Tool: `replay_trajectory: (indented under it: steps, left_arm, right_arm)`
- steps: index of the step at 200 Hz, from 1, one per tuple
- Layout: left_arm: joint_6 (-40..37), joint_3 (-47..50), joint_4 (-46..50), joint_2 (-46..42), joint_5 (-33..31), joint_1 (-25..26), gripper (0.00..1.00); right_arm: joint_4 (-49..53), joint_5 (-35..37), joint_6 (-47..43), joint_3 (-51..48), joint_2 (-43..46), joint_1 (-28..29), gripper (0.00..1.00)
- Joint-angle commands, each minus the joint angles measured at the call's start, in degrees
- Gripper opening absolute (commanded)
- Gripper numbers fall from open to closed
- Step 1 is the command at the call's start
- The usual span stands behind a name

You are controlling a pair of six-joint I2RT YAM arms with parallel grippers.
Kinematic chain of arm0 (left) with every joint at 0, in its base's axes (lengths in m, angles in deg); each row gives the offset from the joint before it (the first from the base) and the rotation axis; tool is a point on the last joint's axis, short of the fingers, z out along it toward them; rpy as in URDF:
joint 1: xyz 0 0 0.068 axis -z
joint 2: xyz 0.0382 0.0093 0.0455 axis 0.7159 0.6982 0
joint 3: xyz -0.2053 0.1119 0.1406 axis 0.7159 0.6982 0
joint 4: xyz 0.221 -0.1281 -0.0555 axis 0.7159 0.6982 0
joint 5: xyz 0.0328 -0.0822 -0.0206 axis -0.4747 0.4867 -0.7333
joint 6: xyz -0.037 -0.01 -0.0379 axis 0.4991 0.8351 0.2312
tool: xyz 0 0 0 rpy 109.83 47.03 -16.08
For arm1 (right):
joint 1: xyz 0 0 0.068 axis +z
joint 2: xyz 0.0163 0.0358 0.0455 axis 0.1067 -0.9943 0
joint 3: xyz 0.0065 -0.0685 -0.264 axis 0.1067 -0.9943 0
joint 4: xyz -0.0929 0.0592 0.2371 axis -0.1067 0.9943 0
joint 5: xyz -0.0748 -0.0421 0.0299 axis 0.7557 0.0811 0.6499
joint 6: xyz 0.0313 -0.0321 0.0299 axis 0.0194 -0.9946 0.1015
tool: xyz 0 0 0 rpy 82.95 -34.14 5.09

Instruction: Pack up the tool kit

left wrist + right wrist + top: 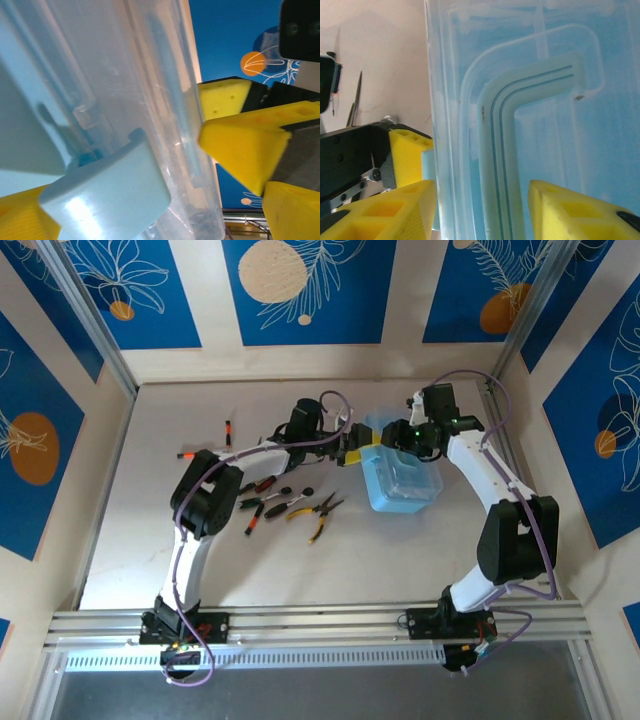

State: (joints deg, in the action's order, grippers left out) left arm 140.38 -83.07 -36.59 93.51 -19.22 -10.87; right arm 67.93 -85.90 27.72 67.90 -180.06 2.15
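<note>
Sitting right of the table's middle, the small rectangular light-blue plastic case with a clear lid [405, 488] has its long sides running towards and away from the arms. The lid is down, and a pale-blue ribbed handle bent at a corner [520, 100] lies along it.

At the case's left edge the left gripper [358, 452] has its jaws spread as wide as they go. A rounded light-blue latch tab [105, 195] sits between them and nothing is clamped.

The right gripper [481, 187] hangs over the same left edge from the far side. It is about half open, with one yellow finger outside the wall and the other above the lid. Whether the pads touch the plastic cannot be told. The two grippers crowd this edge, almost touching.

Left of the case, well apart from it, lie yellow-handled pliers [320, 512] and red-and-black screwdrivers [262, 502], partly under the left arm. Two smaller red-tipped pieces [228, 430] lie farther left.

The pale tabletop [400, 570] is bare between the case and the aluminium rail [320, 620] at the near edge. A narrower bare strip runs along the case's right side, up to the right wall.
</note>
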Motion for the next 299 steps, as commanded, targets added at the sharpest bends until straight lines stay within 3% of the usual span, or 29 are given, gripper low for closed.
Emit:
replay_trajectory:
  steps: [1,23,89,153,266,299]
  left_arm:
    - [-10.8,-0.8,16.4,1.8,-5.6,-1.9,0.98]
    - [-19.7,-2.0,27.6,0.7,-11.1,-4.1,0.99]
    - [-30.1,-3.8,38.5,-4.7,-20.3,-7.6,1.00]
    - [-32.4,-4.8,39.7,-7.0,-19.8,-7.8,1.00]
    - [-32.2,-5.8,38.5,-5.4,-18.5,-7.4,1.00]
    - [-32.5,-6.1,38.9,-5.2,-18.4,-7.4,1.00]
  right_arm:
    - [1.4,-3.9,-1.8,4.2,2.7,-1.2,0.58]
    - [3.3,-3.7,-3.6,4.8,3.9,-3.5,0.67]
    - [9.4,5.4,-10.8,5.0,-0.3,-2.2,0.86]
    - [9.0,7.5,-10.5,8.9,-7.4,3.8,1.00]
    - [10.2,11.2,-9.6,11.9,-13.2,6.6,1.00]
    - [9.6,11.3,-9.0,11.5,-15.6,6.5,0.95]
